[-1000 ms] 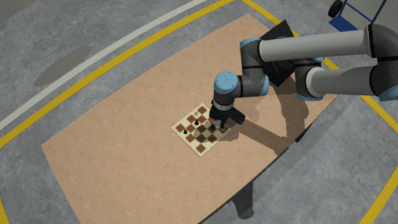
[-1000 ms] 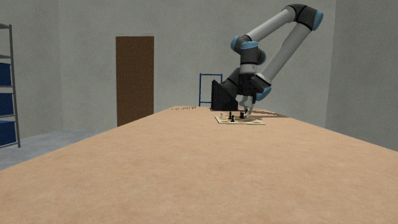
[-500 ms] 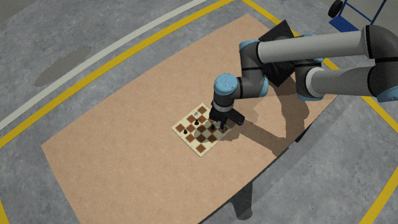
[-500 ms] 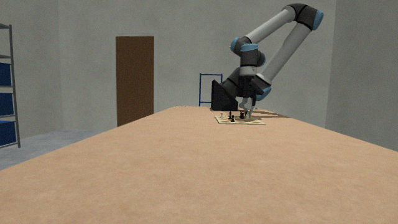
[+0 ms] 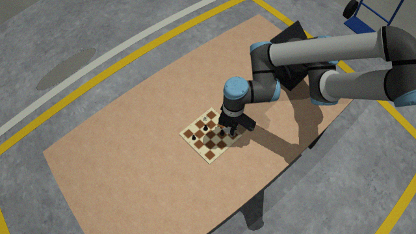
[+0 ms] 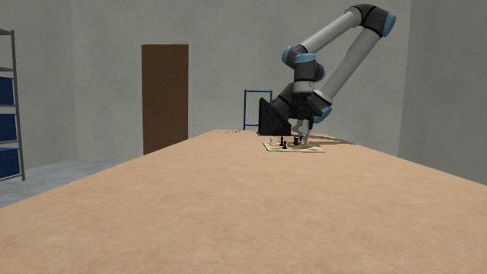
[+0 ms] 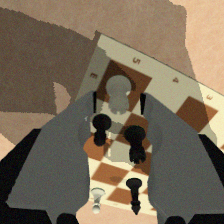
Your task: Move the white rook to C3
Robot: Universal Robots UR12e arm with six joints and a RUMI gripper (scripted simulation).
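Observation:
The small chessboard [image 5: 210, 155] [image 6: 313, 149] [image 7: 161, 70] lies on the table. The white rook [image 7: 118, 90] stands upright on a brown corner square near the edge marks E and 5. My gripper [image 5: 232, 131] [image 6: 304, 140] [image 7: 118, 93] hangs low over that corner. Its two grey fingers stand partly open on either side of the rook, with small gaps to it. In the top view the gripper hides the rook.
Three black pieces [image 7: 101, 127] [image 7: 135, 141] [image 7: 133, 192] stand on the board behind the rook; they also show in the top view [image 5: 222, 132] [image 5: 205, 127] [image 5: 194, 137]. Another white piece [image 7: 97, 197] [image 5: 205, 118] stands at the far corner. The arm's black base [image 5: 289, 39] is at the table's far edge.

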